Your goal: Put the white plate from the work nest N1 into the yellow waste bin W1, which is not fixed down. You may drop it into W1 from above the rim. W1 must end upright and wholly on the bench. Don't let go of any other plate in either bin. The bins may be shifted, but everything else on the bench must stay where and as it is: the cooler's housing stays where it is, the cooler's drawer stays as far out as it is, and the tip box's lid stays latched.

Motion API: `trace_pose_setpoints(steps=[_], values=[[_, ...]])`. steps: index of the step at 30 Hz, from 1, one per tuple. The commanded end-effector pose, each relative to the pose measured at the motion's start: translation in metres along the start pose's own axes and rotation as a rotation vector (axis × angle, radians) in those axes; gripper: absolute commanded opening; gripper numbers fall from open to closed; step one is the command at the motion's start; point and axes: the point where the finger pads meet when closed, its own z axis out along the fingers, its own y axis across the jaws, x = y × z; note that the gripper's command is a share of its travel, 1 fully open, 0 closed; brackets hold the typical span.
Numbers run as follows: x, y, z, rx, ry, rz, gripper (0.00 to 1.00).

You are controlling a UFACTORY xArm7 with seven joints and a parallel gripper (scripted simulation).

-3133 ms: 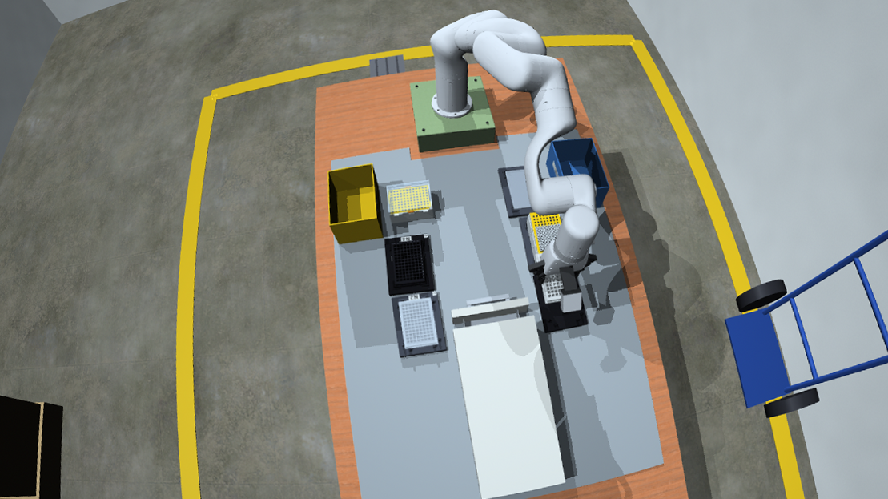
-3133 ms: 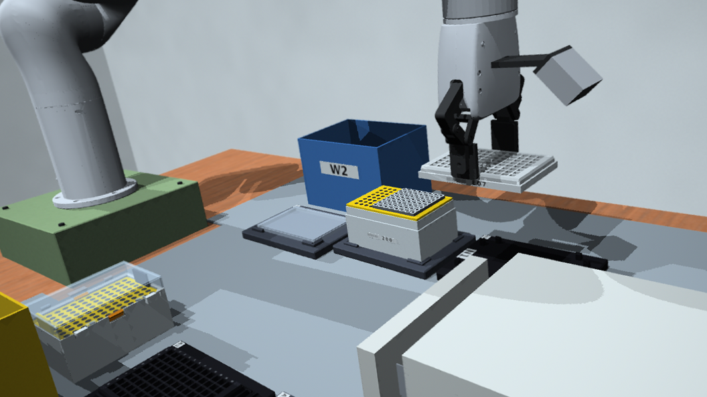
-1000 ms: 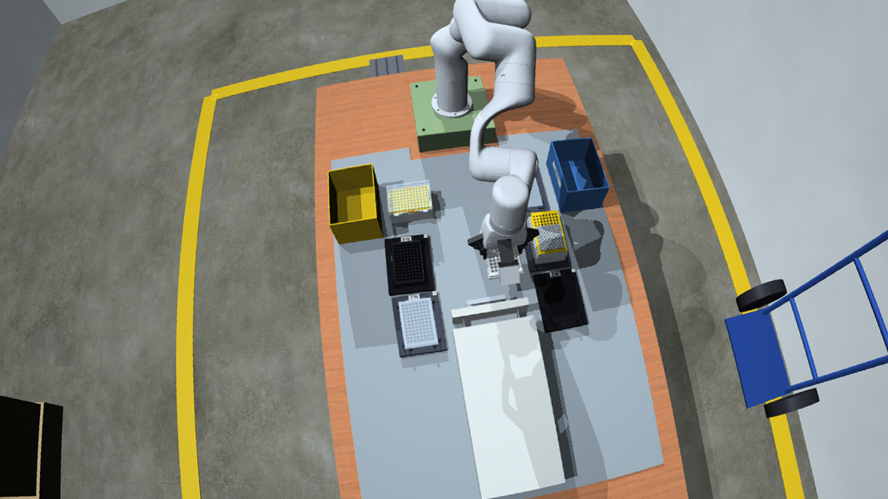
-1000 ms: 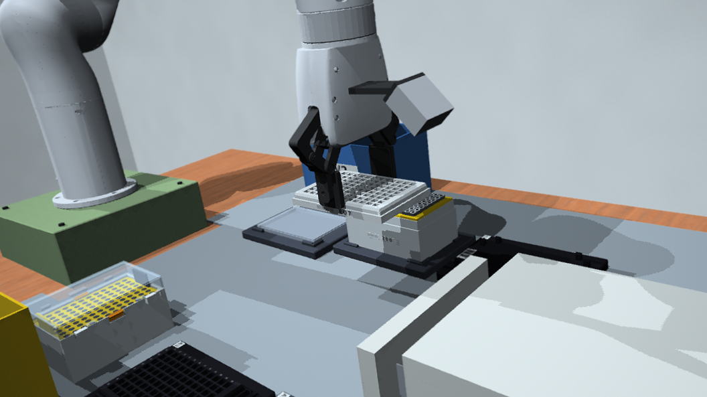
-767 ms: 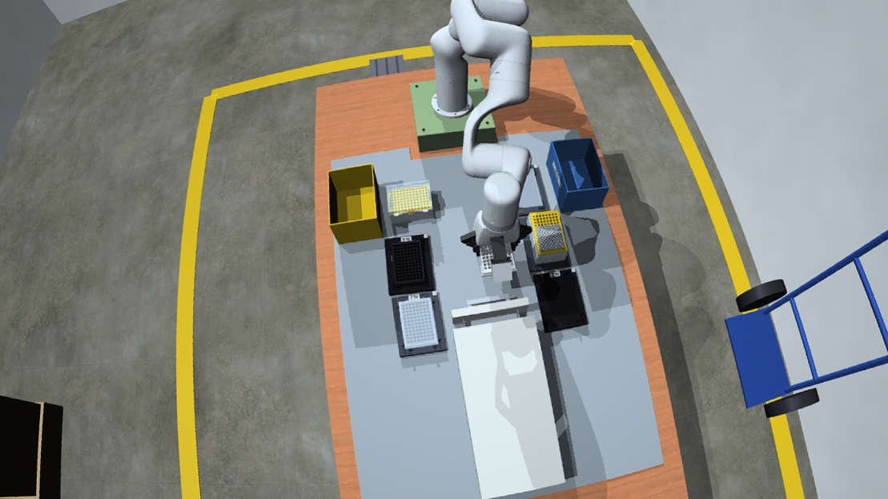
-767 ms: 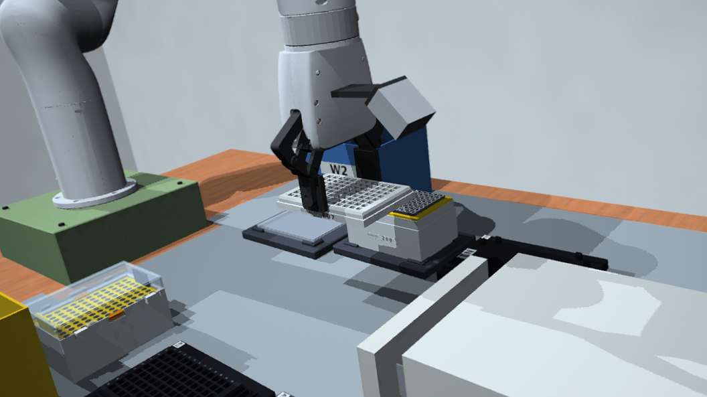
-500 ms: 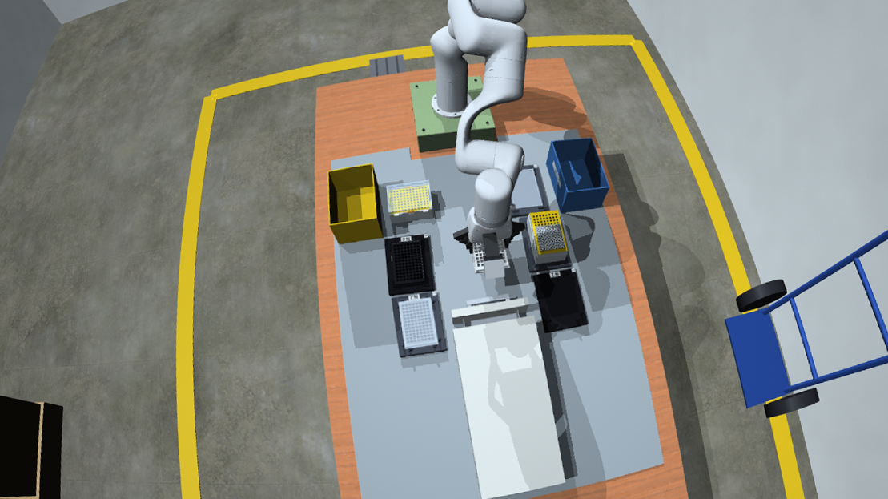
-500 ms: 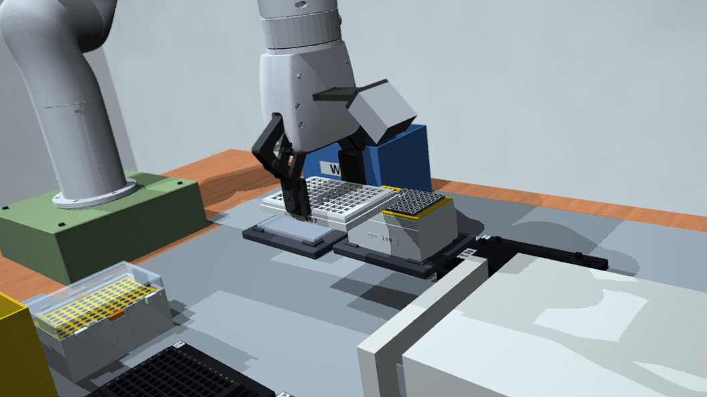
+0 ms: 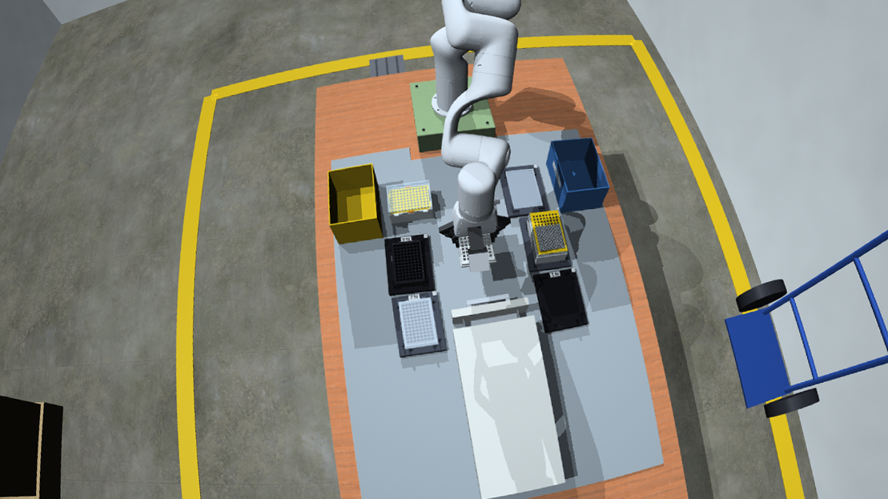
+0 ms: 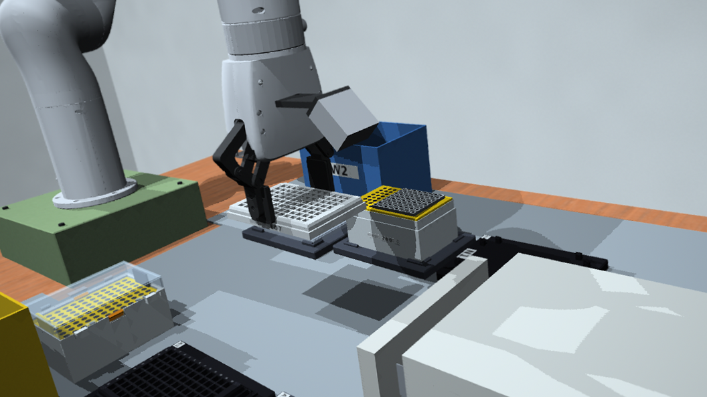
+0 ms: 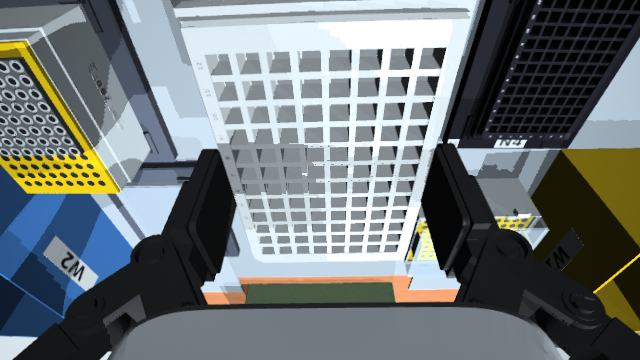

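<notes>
We see gripper [image 11: 327,200] clamped on white plate [image 11: 327,145] | plate held level above the bench | yellow bin [image 9: 352,203] well apart | blue bin [image 9: 576,174] upright

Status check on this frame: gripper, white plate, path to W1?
Gripper shut on white plate, carried mid-bench. Yellow bin W1 upright. Lidded tip box beside it.

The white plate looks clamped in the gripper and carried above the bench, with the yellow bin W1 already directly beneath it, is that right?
Not quite. The white plate is clamped in the gripper above the bench, but the top view shows the yellow bin W1 well off to the side, beyond the lidded tip box, not beneath it.
</notes>
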Motion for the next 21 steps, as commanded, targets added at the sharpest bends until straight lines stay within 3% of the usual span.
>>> trace_pose_setpoints(steps=[1,21], values=[[-0.006,0.011,-0.002,0.000,0.006,-0.001,0.00],[-0.033,0.051,-0.002,0.000,0.006,-0.001,0.00]])
